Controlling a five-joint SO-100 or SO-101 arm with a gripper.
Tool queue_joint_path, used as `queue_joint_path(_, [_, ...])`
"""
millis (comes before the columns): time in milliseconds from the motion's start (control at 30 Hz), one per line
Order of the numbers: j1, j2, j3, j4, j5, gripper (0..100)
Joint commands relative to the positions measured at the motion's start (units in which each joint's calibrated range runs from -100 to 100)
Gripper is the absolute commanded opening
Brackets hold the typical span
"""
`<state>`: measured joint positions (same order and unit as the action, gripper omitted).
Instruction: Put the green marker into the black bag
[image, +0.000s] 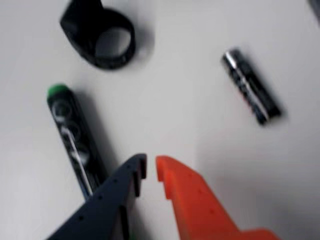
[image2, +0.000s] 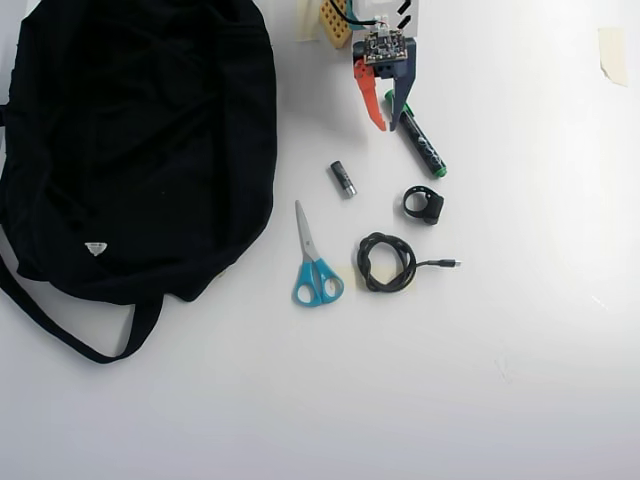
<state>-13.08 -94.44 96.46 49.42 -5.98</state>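
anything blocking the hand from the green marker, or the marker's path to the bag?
Nothing visible. The hand sits right beside the green marker with only bare table between them. Toward the black bag, on the left in the overhead view, the table is open; the battery and scissors lie below that line.

- I see the marker lying flat on the white table, right of the bag and well apart from it: black barrel, white print, green ends. In the overhead view it slants from upper left to lower right; in the wrist view its green end points up.
- The bag lies slumped at upper left, black cloth, white tag, a thin strap looping below it.
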Motion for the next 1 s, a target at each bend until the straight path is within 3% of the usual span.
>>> queue_joint_path(0, [-0.5, 5.3, -3.6, -8.8, -0.1, 2])
queue_joint_path(333, [-0.4, 24.1, -17.9, -32.7, 0.5, 2])
queue_joint_path(667, [1.8, 44.1, -39.1, -34.4, 0.6, 2])
queue_joint_path(800, [3.6, 50.9, -47.0, -34.4, 5.8, 2])
queue_joint_path(967, [4.9, 60.9, -60.5, -34.4, 6.8, 2])
